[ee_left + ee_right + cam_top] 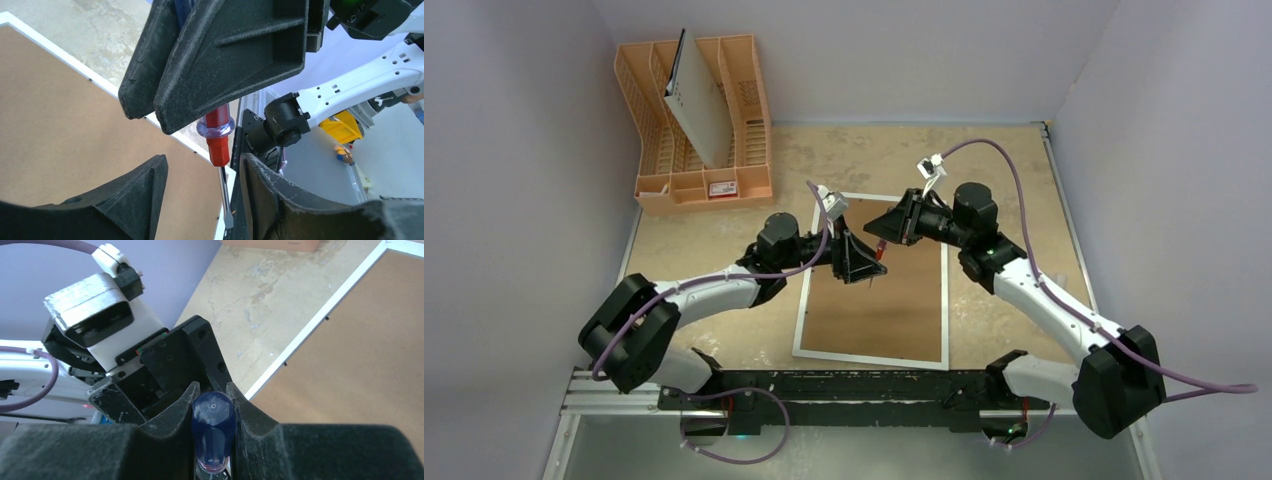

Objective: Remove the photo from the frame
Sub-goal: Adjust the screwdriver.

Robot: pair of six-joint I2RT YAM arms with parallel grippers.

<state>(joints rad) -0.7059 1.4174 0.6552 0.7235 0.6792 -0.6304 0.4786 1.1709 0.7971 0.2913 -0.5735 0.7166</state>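
The photo is hidden: the frame [894, 310] lies at the centre of the surface [1004, 160], only its brown back showing. The right gripper [213, 389] is clamped on a screwdriver [213, 430] — shaft out of sight there. The left gripper [202, 162] stands half open, gripping nothing. The rack [654, 150], upper left, holds a red label [722, 187] — too small to read

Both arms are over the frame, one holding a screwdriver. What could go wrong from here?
1. The right gripper pinches the screwdriver by its handle; the open left gripper is very close, so a bump could knock it onto the frame.
2. The blade points down toward the frame and might gouge it.
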